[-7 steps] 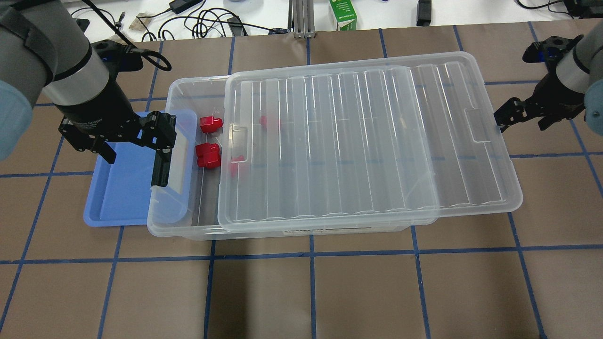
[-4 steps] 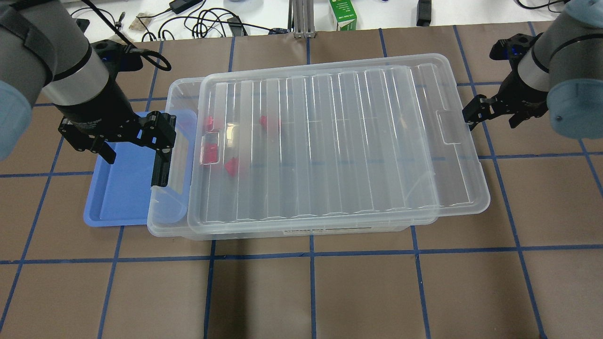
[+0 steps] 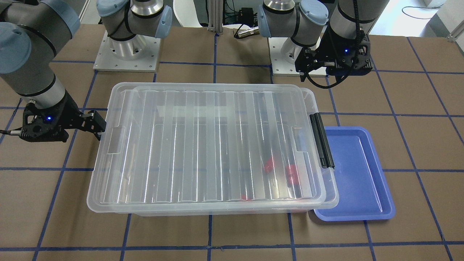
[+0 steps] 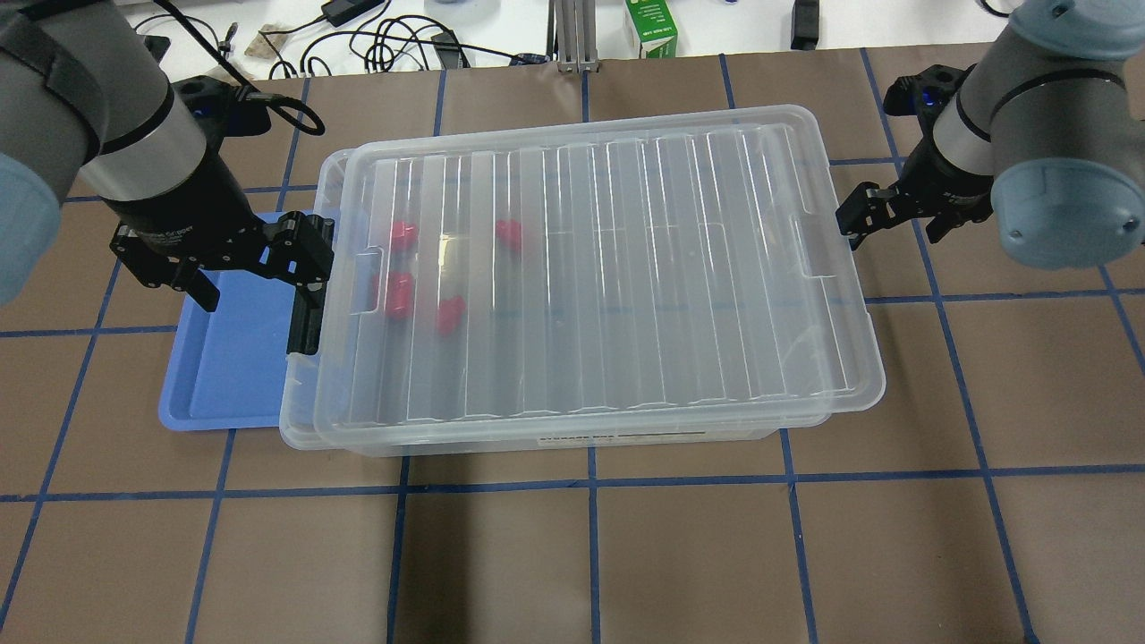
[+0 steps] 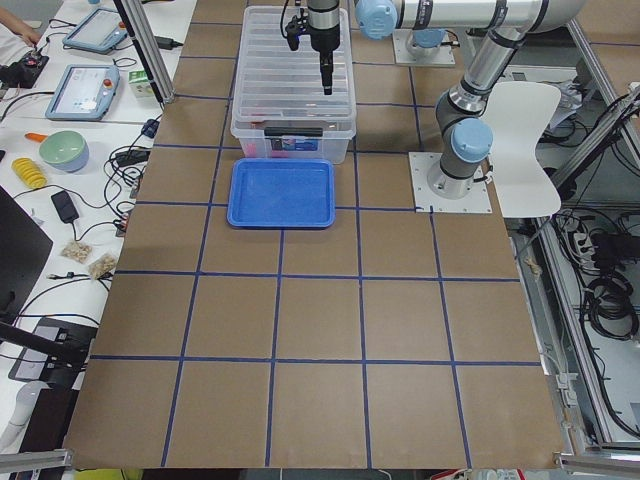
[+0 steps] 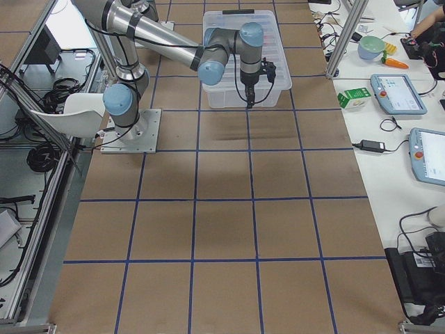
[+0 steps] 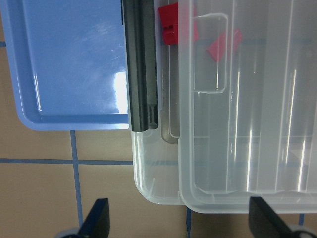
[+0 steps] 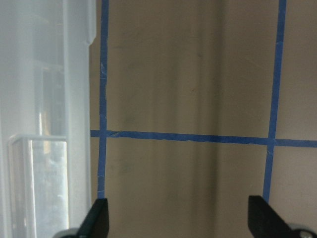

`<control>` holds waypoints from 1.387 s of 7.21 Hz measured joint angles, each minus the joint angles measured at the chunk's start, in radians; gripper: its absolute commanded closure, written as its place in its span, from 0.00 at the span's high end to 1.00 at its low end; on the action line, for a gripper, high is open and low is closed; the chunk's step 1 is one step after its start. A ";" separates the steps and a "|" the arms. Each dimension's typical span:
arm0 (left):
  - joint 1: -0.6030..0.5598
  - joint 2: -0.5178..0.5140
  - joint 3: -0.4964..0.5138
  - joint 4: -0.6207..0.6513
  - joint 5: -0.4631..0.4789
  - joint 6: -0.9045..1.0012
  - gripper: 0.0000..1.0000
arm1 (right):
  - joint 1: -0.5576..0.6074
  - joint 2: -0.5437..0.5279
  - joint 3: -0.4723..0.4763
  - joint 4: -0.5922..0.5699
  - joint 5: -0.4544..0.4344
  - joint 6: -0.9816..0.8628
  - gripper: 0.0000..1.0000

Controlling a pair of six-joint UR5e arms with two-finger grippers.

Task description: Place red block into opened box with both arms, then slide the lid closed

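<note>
my left gripper spread wide, above clear plastic bin end near blue plastic tray | my right gripper spread wide, at clear ridged plastic lid end | small red plastic block under lid in clear plastic bin

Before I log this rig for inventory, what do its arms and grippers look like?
The left arm and right arm are silver-grey with light blue joint caps. The left gripper and right gripper are black, two-fingered, with blue lights.

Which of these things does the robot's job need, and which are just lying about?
In the job: red blocks, box, lid, left gripper, right gripper.
Lying about: blue tray, green carton, cables.
</note>
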 measured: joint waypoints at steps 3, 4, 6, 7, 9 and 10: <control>0.002 0.000 0.000 0.000 0.000 0.000 1.00 | 0.019 -0.002 0.000 0.000 0.002 0.001 1.00; 0.003 0.000 0.000 0.000 0.000 0.000 1.00 | 0.023 0.000 0.000 0.000 0.002 0.000 1.00; 0.002 0.000 0.000 0.000 -0.001 0.000 1.00 | 0.024 0.005 -0.014 0.000 -0.002 -0.004 1.00; 0.001 0.000 0.000 0.000 -0.002 0.000 1.00 | 0.022 0.004 -0.040 0.012 -0.006 -0.007 1.00; 0.000 0.001 0.005 0.000 -0.005 0.000 1.00 | 0.022 -0.027 -0.127 0.134 -0.013 -0.005 1.00; 0.000 -0.004 0.010 0.001 -0.009 0.001 1.00 | 0.023 -0.065 -0.173 0.228 -0.012 -0.003 1.00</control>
